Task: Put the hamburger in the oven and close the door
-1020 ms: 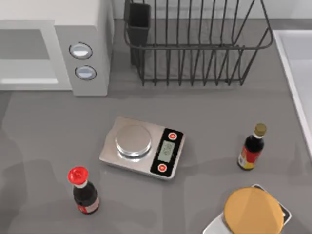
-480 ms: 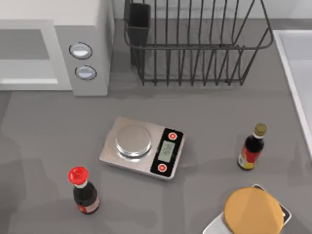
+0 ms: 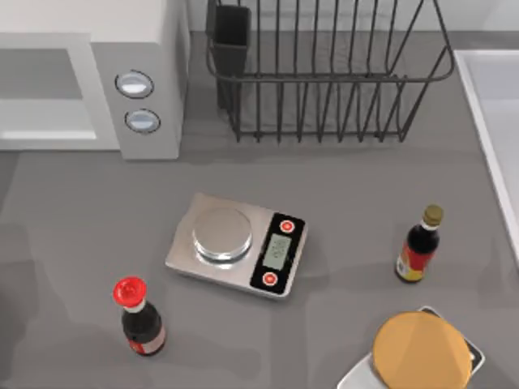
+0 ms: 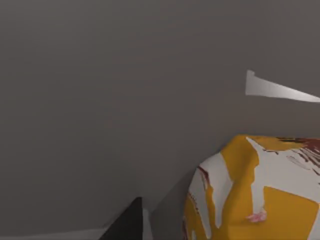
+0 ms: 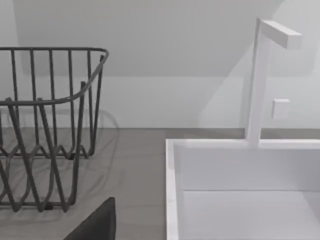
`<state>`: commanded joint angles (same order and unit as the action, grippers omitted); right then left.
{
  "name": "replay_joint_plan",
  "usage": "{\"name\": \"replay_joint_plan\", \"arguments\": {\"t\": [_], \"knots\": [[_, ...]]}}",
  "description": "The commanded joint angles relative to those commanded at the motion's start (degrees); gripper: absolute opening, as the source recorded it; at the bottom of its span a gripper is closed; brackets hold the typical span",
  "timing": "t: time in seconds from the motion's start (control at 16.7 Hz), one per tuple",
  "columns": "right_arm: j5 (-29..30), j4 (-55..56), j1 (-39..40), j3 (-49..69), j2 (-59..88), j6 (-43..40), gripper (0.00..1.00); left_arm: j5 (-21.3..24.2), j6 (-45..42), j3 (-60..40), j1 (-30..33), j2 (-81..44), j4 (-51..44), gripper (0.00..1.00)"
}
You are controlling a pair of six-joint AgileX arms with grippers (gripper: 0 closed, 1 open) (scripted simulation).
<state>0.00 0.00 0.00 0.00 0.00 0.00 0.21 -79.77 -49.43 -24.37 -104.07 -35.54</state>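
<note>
The hamburger [image 4: 250, 195] sits right up against the left wrist camera, a yellow-and-white lump with dark red streaks, over grey table. The left gripper [image 4: 127, 222] shows as one dark tip beside it, and I cannot tell whether the jaws pinch the hamburger or stand apart. If the hold is poor, it could slip and roll off on the way to the oven.

At the table's [image 3: 81, 227] near edge, a red-capped sauce bottle [image 3: 139, 324] stands toward the left corner. It likely lies close to the path from there to the oven, so a low sweep could knock it over. A large tan disc [image 3: 422, 352] on a white base fills the near right corner.

Mid-table lies a kitchen scale [image 3: 235, 243] with two red buttons and a small display showing no legible digits. Near the right edge stands a brown-capped bottle [image 3: 419, 247] with a red and yellow label, its writing unreadable.

The oven [image 3: 166, 73] occupies the far left corner and bears no brand mark. Entering too high or off-centre could catch its frame. A wire dish rack [image 3: 324, 81] stands along the far edge.

The right gripper [image 5: 97, 222] is parked facing the sink [image 5: 172, 190], its jaw state unclear.
</note>
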Motion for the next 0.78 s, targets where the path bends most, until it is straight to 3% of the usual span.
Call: {"name": "replay_joint_plan", "arguments": {"t": [0.18, 0.78], "knots": [[0.0, 0.0, 0.0, 0.0, 0.0, 0.0, 1.0, 0.0, 0.0, 0.0, 0.0, 0.0, 0.0, 1.0], [0.0, 0.0, 0.0, 0.0, 0.0, 0.0, 1.0, 0.0, 0.0, 0.0, 0.0, 0.0, 0.0, 0.25]]}}
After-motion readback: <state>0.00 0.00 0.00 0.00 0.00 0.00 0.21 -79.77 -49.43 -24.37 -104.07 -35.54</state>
